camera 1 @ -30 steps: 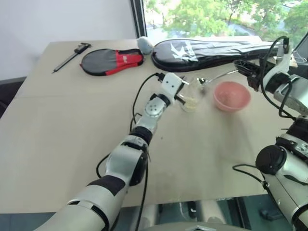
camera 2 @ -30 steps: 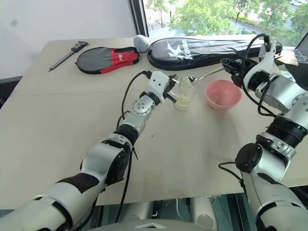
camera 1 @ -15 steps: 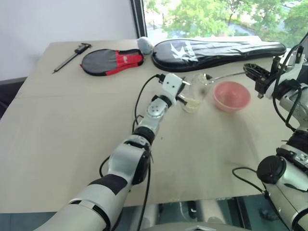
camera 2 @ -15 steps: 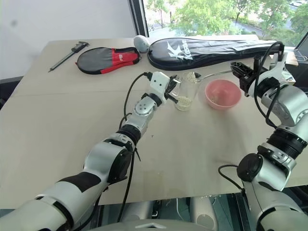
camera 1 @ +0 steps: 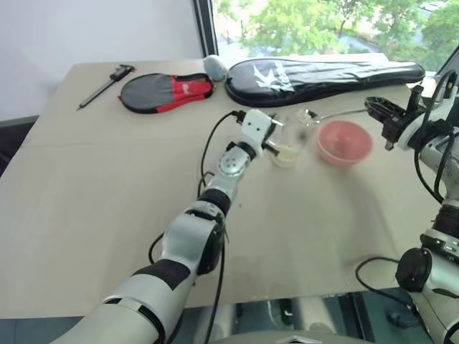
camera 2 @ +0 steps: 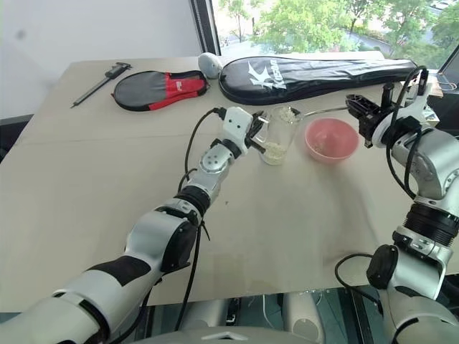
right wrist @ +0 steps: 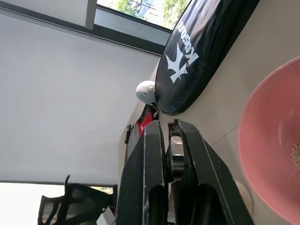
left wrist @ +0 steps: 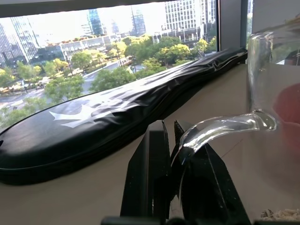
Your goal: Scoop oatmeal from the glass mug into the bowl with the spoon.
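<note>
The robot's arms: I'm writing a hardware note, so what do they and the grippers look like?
Silver-grey rounded segments with black joints, loose black cables looping alongside. The left gripper has a white boxy wrist; the right gripper a white curved one. Both have flat black wedge-shaped fingers.

My left end effector [camera 2: 252, 133] reaches forward with fingers clamped together, while my right end effector [camera 2: 356, 107], raised, is closed too.

On the worktop [camera 1: 107, 215], the glass mug [camera 2: 276, 136] stands toward the far right, with the bowl [camera 2: 331, 140] just beside it on its right. Oatmeal [camera 2: 273, 150] lies in the mug's bottom. The spoon [camera 1: 331, 113] is held above, spanning behind the bowl to the mug's rim. Along the far edge lie a long racket bag [camera 1: 323, 72], a paddle case [camera 1: 166, 92] to its left, and a caliper [camera 1: 106, 84] near the far left corner.
</note>
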